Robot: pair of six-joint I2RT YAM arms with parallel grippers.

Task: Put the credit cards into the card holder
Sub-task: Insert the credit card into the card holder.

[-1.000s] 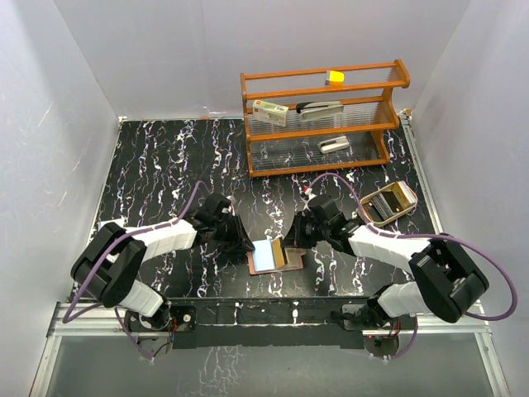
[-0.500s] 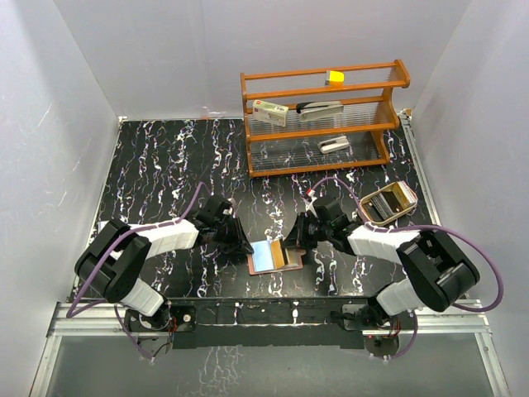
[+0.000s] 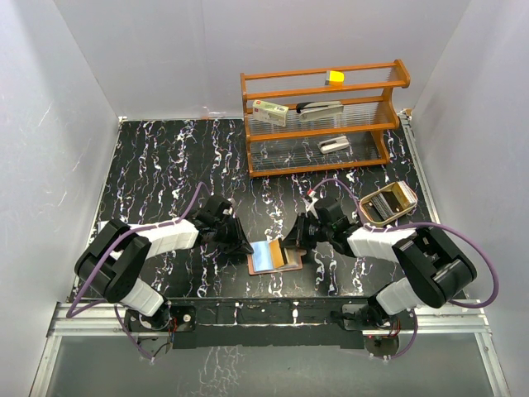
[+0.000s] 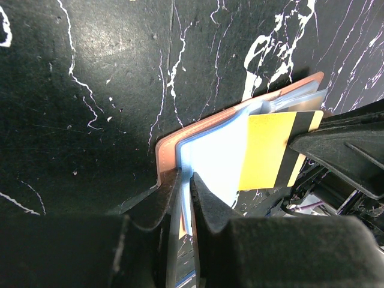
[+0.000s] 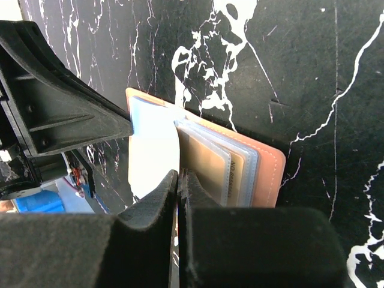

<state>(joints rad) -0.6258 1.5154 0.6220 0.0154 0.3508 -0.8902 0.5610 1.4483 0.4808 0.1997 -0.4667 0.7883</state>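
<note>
Top external view, left to right: the left gripper (image 3: 246, 248) reaches in low over the black marbled worktop (image 3: 165, 165) to the left edge of the card holder (image 3: 297, 263). The holder lies open near the front edge, midway between the two arms. The right gripper (image 3: 291, 244) meets it from the other side. The wooden rack (image 3: 314, 167) stands well apart at the back.

In the left wrist view the left jaws are pinched shut on the holder's near edge, with the reddish cover and a light blue leaf (image 4: 216, 156) between them. I cannot tell whether that leaf is a card or a sleeve. Just right of it, the yellow card (image 4: 267, 150), black stripe along one end, sticks out of the right jaws and lies over the blue leaf.

The right wrist view shows the right jaws fully closed on that card's thin edge. Beyond them are clear sleeves, one showing a tan card (image 5: 207, 171).

The yellow card looks light, stiff and slick. It is probably best held by one short end, as here, which leaves the leading edge free to slide into a pocket. A loose pinch could let it swivel. The holder seems soft and light, and its sleeves flimsy. It would likely skate on the glossy worktop or fold up unless it is clamped at an outer edge, clear of the pocket mouth.
</note>
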